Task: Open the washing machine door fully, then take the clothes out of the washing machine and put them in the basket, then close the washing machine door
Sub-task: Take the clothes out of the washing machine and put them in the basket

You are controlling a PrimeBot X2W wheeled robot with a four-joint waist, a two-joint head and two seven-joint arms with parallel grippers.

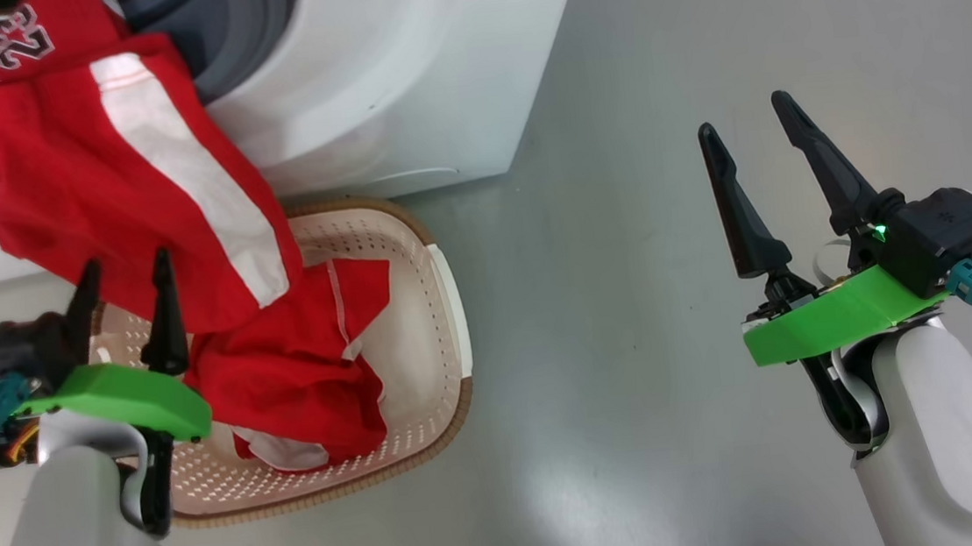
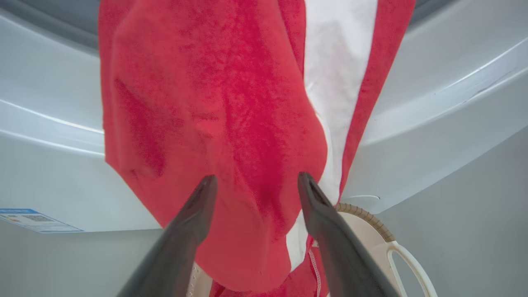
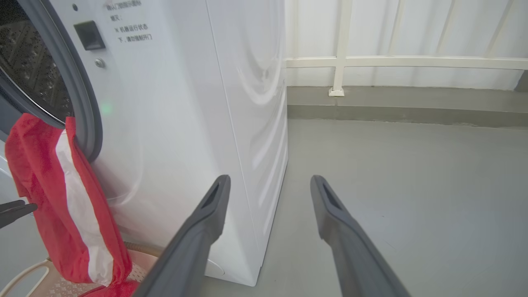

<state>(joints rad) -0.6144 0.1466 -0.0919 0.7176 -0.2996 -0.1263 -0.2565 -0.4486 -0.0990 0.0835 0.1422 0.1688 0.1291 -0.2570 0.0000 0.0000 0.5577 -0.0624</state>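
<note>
Farther in, right wrist view: perforated drum (image 3: 29, 62) above hanging clothes (image 3: 41, 198).

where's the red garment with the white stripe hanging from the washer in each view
Head view: red garment upper left, hanging from the washing machine over the basket.
Left wrist view: red garment centre, top to bottom.
Right wrist view: red garment lower left, under the gasket.
Shared landmark: the basket's brown rim.

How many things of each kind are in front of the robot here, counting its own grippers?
Washing machine: 1
Basket: 1
Red garments: 2, the hanging garment and the garment in the basket
Grippers: 2, the left gripper and the right gripper, both open
Total: 6
</note>
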